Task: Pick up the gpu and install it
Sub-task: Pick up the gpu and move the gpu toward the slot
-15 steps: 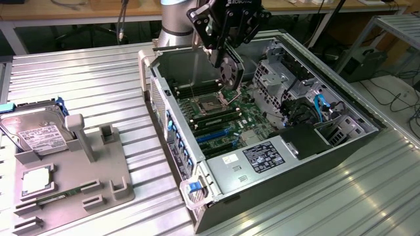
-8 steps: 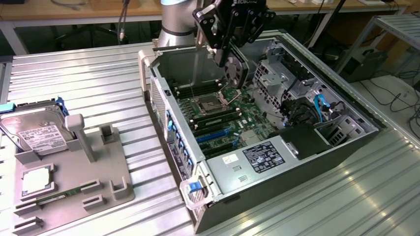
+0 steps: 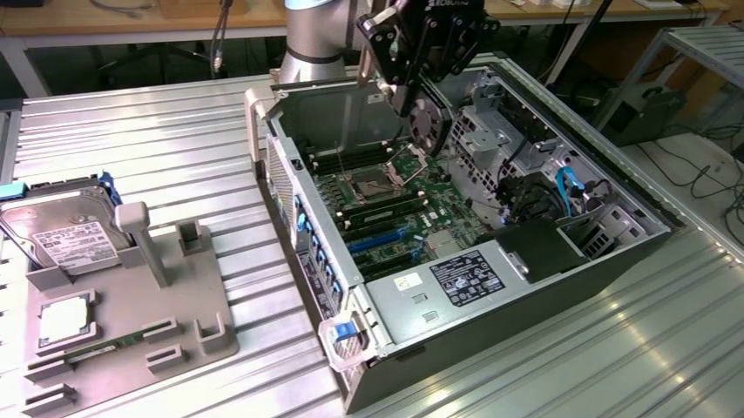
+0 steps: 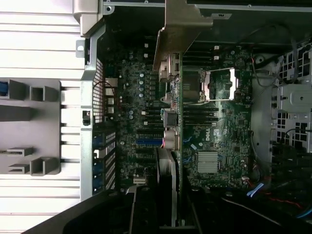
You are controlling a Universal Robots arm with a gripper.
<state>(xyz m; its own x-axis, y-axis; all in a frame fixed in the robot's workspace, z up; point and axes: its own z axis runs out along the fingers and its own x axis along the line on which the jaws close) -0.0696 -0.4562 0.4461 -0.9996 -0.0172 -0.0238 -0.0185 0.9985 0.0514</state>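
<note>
GPU, a thin flat black circuit card with a round fan face and a silver metal bracket, hangs on edge over the far end of the open dark-grey computer case, above the green motherboard and not touching it. Black robot gripper is pinched on the card's upper edge. The upright hold probably keeps the connector edge facing the board's slots. Grey plastic parts tray sits at the ribbed metal table's near corner, well apart.

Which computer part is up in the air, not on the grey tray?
The gpu, gripped by the tool above the open case; the hard drive rests on the tray.
</note>
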